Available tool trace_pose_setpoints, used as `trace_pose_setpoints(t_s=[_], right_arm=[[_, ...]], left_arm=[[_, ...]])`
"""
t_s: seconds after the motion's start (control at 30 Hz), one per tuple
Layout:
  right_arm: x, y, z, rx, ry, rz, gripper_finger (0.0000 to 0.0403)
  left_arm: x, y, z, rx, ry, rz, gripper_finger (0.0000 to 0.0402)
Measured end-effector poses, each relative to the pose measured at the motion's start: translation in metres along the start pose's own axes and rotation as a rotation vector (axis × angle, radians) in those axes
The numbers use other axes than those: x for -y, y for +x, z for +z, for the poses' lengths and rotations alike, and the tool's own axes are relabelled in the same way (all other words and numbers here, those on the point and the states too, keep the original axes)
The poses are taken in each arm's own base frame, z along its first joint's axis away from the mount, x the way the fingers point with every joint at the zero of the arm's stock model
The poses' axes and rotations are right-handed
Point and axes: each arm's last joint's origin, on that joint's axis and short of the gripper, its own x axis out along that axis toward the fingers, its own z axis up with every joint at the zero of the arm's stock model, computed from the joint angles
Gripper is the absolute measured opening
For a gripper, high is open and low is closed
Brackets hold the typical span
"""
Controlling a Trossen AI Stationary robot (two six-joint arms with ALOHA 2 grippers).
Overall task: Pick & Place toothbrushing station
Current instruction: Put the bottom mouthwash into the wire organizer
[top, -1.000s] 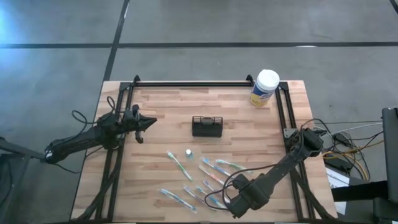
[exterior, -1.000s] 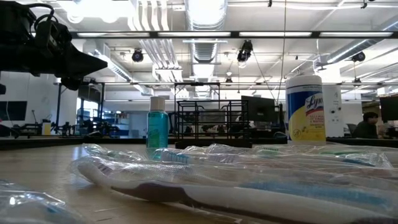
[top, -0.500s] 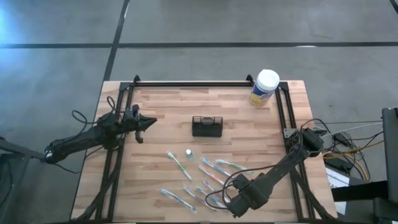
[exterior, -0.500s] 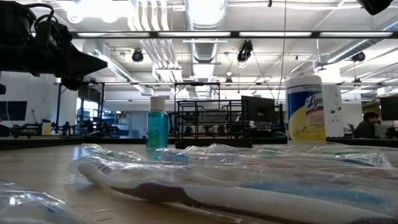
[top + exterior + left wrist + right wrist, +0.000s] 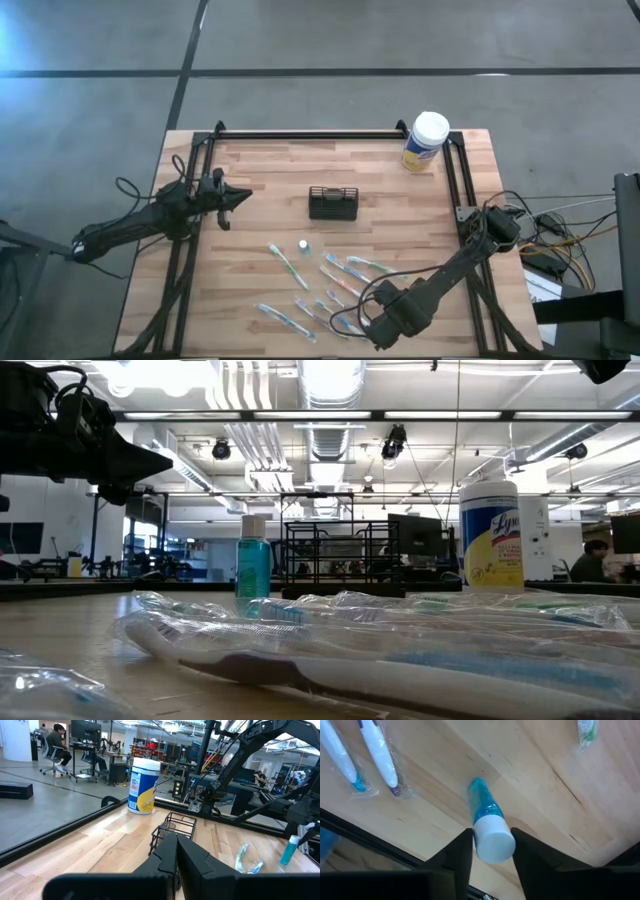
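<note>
The toothbrushing station (image 5: 333,203), a small black wire caddy, stands on its base at the table's middle and also shows in the left wrist view (image 5: 172,827). My right gripper (image 5: 492,834) points down near the table's near edge, with its fingers on either side of a small blue bottle (image 5: 481,802) with a white cap. A second such bottle (image 5: 303,244) stands upright among the toothbrushes. My left gripper (image 5: 177,855) waits shut and level at the table's left edge (image 5: 240,197), touching nothing. My right gripper has the small bottle's white cap (image 5: 495,842) pinched between its two fingers, which come from above and point down. The bottle stays upright below the fingers. Whether its lower end (image 5: 477,784) rests on the wood cannot be told.
Several wrapped toothbrushes (image 5: 340,285) lie scattered across the table's near half, two of them close to the gripper (image 5: 380,755). A white-lidded, yellow-labelled canister (image 5: 426,142) stands at the far right corner. A black rail (image 5: 380,845) runs along the near edge beside the gripper.
</note>
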Motion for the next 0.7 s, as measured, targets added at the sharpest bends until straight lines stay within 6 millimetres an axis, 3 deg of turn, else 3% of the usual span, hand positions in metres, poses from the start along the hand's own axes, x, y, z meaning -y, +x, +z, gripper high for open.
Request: trace_pose_setpoints(t_s=[0.13, 0.3, 0.47, 0.7], right_arm=[[0.0, -0.002, 0.0, 0.003, -0.039, 0.006, 0.009], [0.007, -0.017, -0.001, 0.034, -0.084, 0.046, 0.0088], [0.021, -0.052, -0.001, 0.202, -0.155, 0.142, 0.0088], [0.058, -0.113, 0.001, 0.559, -0.293, 0.259, 0.0089]], left_arm=[[0.0, 0.0, 0.0, 0.0, 0.0, 0.0, 0.0012], [0.0, 0.0, 0.0, 0.0, 0.0, 0.0, 0.0012], [0.0, 0.0, 0.0, 0.0, -0.001, 0.001, 0.0012], [0.0, 0.0, 0.0, -0.001, -0.002, 0.001, 0.0012]])
